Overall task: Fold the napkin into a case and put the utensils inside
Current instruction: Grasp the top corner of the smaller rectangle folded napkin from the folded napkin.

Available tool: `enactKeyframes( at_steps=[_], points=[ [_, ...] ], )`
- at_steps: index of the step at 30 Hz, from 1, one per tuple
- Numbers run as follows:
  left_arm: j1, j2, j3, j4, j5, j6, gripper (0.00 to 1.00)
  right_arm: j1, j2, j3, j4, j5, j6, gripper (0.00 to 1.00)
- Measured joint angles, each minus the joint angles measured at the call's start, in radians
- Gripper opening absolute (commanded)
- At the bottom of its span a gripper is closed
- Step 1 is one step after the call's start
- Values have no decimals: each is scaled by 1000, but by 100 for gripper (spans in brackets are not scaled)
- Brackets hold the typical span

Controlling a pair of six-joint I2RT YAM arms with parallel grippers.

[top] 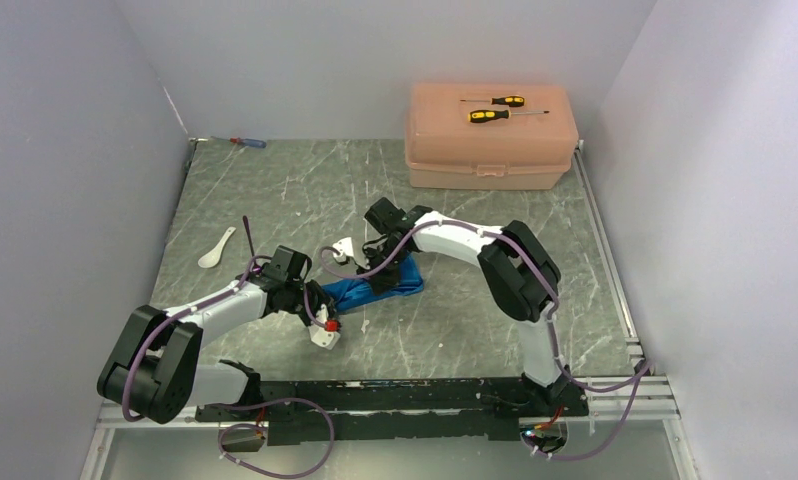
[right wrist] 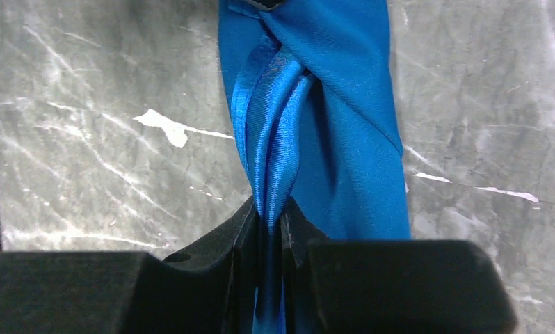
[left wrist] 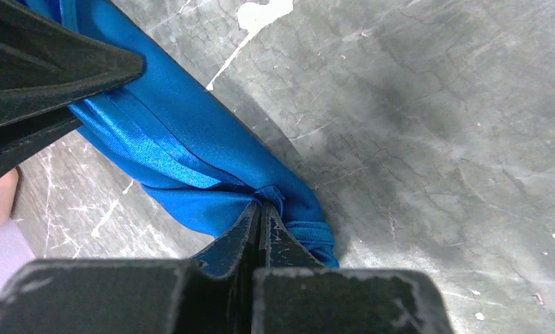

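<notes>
— How is the napkin (top: 375, 288) lying?
— As a bunched strip, its long axis strung between the two grippers. One end is pinched in the closed fingers of the left gripper (left wrist: 261, 209), the other clamped in the right gripper (right wrist: 271, 216).
— And the utensils?
— The spoon (top: 215, 250) and fork (top: 247, 235) are seen well apart from it — nearer the left gripper.

Open grey marbled tabletop (top: 455, 205) stretches beyond the right pincer (top: 385, 275); a large peach plastic box (top: 490, 150) stands well behind it.

One blue napkin (top: 353, 293), one white spoon (top: 215, 250), one purple fork (top: 247, 232), one peach box (top: 490, 145), three screwdrivers (top: 495, 101) (top: 503, 115) (top: 247, 142).
</notes>
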Motion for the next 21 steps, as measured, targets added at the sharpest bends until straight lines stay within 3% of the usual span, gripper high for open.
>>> enactKeyframes(
  at_steps=[12, 21],
  points=[
    [1, -36, -29, 39, 0, -33, 3, -60, 289, 407, -380, -150, -143, 16],
    [3, -148, -96, 154, -2, -138, 6, -87, 364, 499, -482, -232, -175, 15]
  ],
)
